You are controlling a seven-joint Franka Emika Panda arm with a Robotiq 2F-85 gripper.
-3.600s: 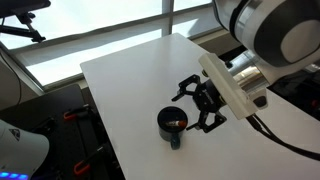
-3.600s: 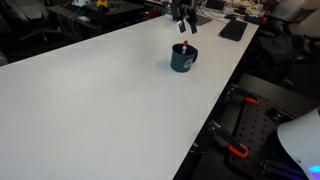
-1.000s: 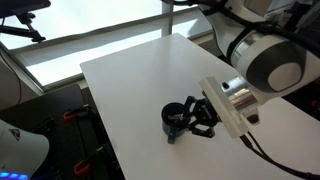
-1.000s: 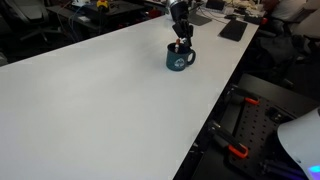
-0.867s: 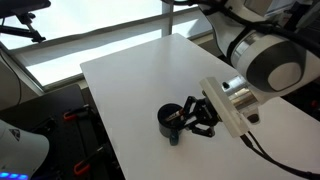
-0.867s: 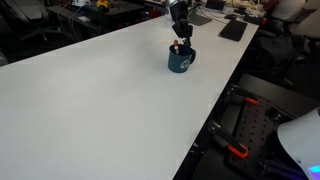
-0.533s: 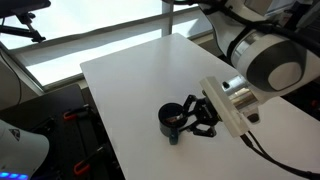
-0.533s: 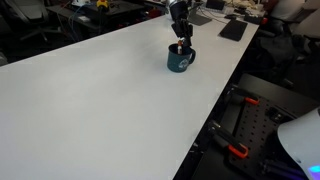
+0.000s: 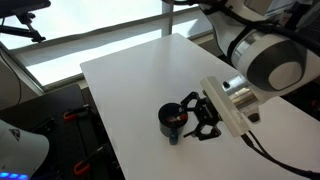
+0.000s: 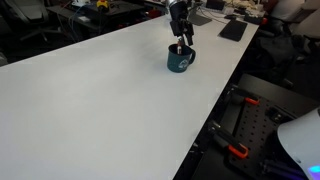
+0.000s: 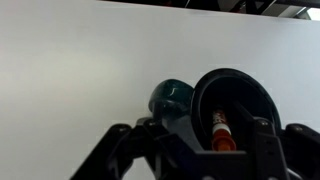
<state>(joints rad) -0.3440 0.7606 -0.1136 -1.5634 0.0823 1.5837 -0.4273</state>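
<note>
Gripper [image 9: 201, 119], jaws partly open and empty, straddles mug [image 11: 236, 98] holding red marker [image 11: 221, 133] at 6 o'clock; advise a straight-up retreat, clear of the rim.

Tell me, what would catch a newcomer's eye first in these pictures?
A dark teal mug stands alone on a big white table. The robot's black pincer hovers close at the mug's rim with its jaws spread. The wrist view shows a red and white pen-like stick standing inside the mug.
</note>
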